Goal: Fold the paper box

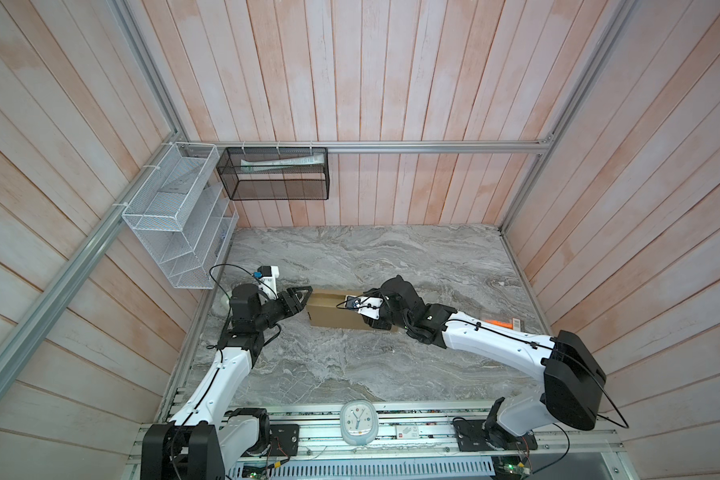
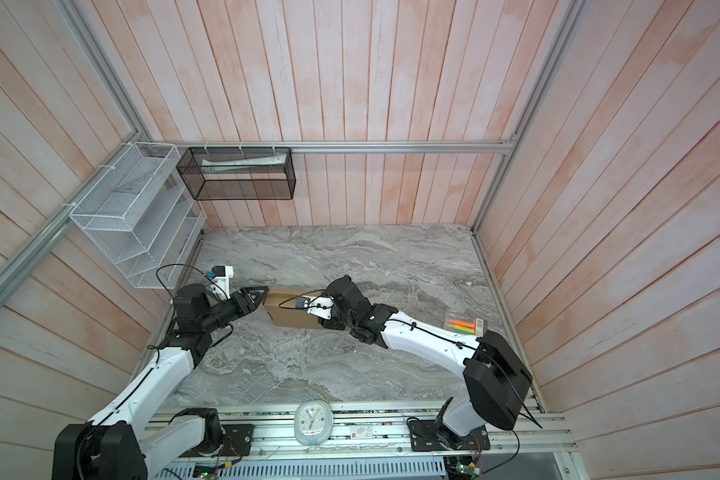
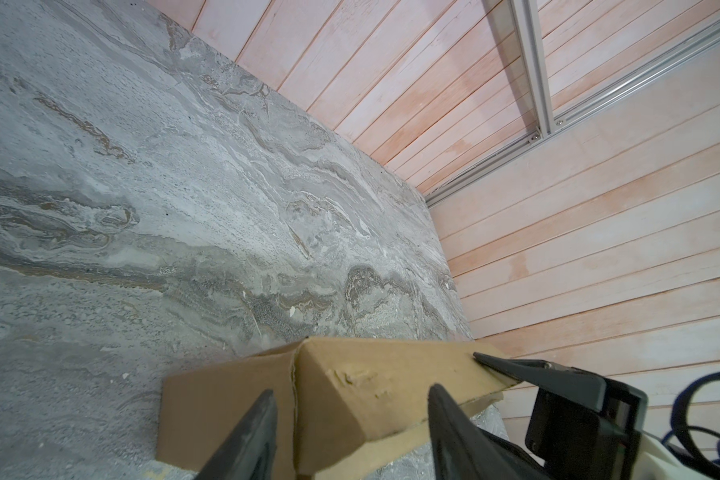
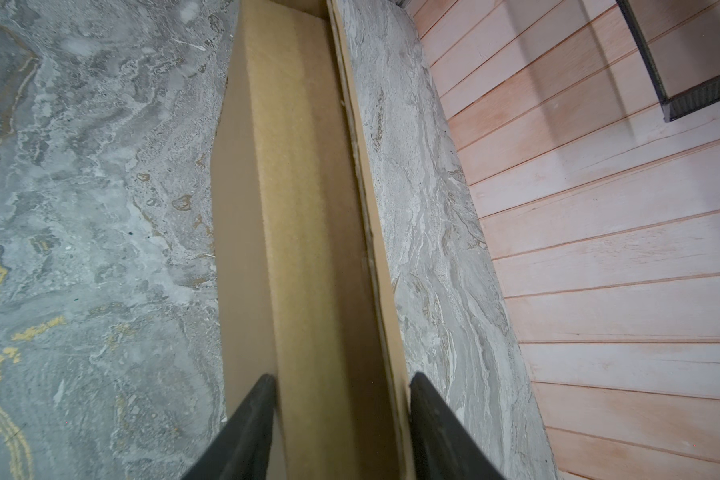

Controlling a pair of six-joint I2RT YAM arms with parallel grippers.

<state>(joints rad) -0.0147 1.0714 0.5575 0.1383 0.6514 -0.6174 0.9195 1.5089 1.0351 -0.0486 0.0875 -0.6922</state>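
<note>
The paper box [image 1: 333, 311] [image 2: 292, 311] is plain brown cardboard, folded into a long shallow shape, and lies mid-table between my two arms. My left gripper [image 1: 308, 293] [image 2: 265, 293] is open at the box's left end. In the left wrist view its fingertips [image 3: 352, 388] stand either side of a dented corner of the box [image 3: 350, 399]. My right gripper [image 1: 375, 324] [image 2: 327, 324] comes down on the right end. In the right wrist view its jaws [image 4: 342, 375] press against both sides of the narrow cardboard [image 4: 300, 208], shut on it.
A clear packet of orange and yellow markers [image 1: 501, 324] [image 2: 462, 324] lies on the table behind my right arm. A clock [image 1: 358, 422] sits on the front rail. A white wire rack [image 1: 175, 224] and a black mesh basket [image 1: 275, 174] hang at the back left.
</note>
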